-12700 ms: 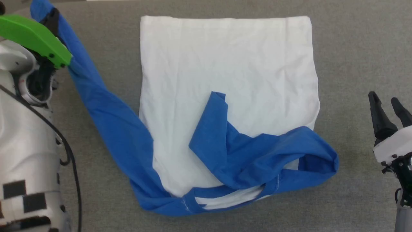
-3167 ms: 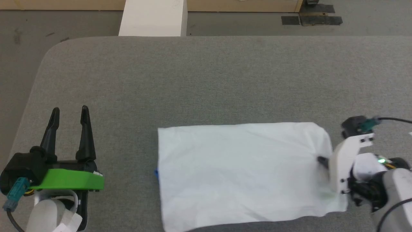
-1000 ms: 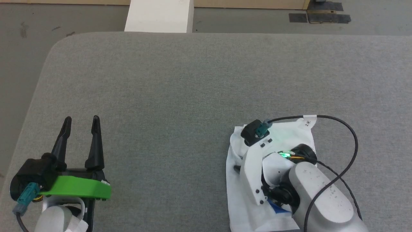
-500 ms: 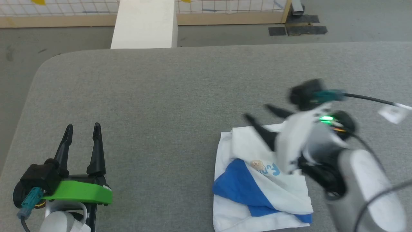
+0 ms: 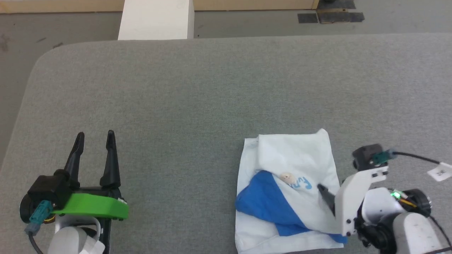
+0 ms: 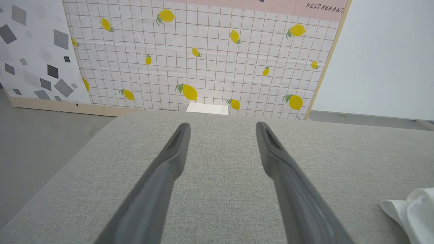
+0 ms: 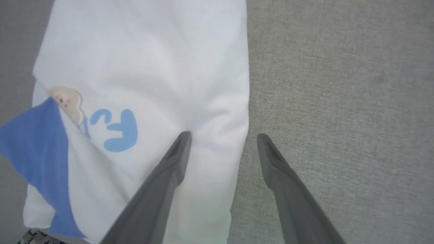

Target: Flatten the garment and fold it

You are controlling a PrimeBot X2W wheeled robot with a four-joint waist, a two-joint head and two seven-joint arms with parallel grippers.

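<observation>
Right pincer [image 7: 223,137] is spread wide and holding nothing. One dark finger sits over the right-hand edge of the soft white cotton T-shirt with royal-blue sleeves [image 5: 293,158], the other over the bare grey fabric-covered table [image 5: 212,88]. I can't tell whether the inner finger is touching the cloth or just above it.

The shirt lies as a compact folded packet on the near right part of the table, right beside my right wrist. By my reckoning the folding is close to done. It's not neat, though: a blue sleeve flap [image 5: 263,203] lies slanted across the top, and the small light-blue chest print [image 5: 303,183] shows beside it.

Left pincer [image 5: 95,134] is spread too and empty, over bare table at the near left and well apart from the shirt.

Here's the worry. If that inner finger catches the top layer as I pull away, the soft cotton will come with it and the last fold will peel open. A sideways drag would skew the whole packet, since nothing pins it down.

The blue flap looks loose as well, so a nudge could flip it off the stack. I can't see the packet's near edge, so I can't judge how close it is to the table's rim.
</observation>
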